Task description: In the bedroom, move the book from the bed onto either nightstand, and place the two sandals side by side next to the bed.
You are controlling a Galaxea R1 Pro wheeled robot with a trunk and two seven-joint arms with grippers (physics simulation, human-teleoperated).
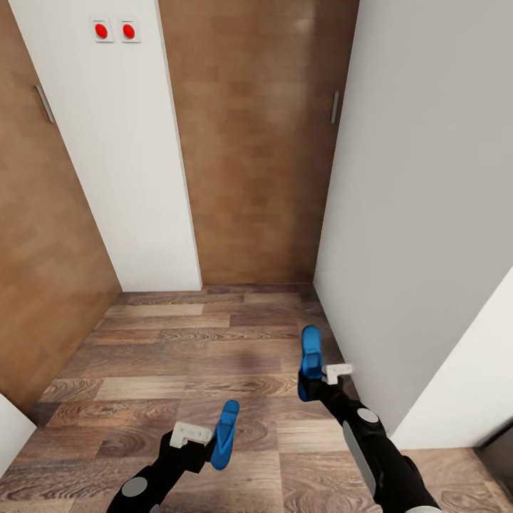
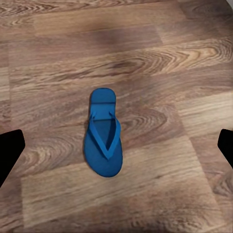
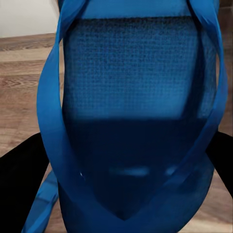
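As the robot stands in a narrow passage, the head view faces a brown wooden door [image 1: 256, 142] at its far end, and all positions below are given from that door. A slim metal handle [image 1: 334, 107] sits at the door's edge. To the left of the door a white wall panel [image 1: 121, 157] carries two white switch plates, each with a plain red disc [image 1: 102, 30] [image 1: 129, 30]. To the right of the door stands a pale grey wall [image 1: 420, 214]. A wood-plank floor [image 1: 178, 342] runs from the foot of the door towards the robot.

The right gripper [image 1: 313, 381] is well short of the door, close to the grey wall. It is clamped on the first sandal [image 1: 311, 353], a blue flip-flop that reaches forward past it. In the right wrist view the textured sole and straps of this sandal [image 3: 131, 87] lie between the dark fingers [image 3: 19, 179].

The left gripper [image 1: 212, 440] is farther from the door. Its black fingers [image 2: 9, 155] are spread wide and touch nothing. The second sandal [image 1: 226, 434], also blue, shows just beside the gripper's tip. In the left wrist view it appears strap side up [image 2: 103, 141] against the planks, apart from both fingers. It rests on the floor.
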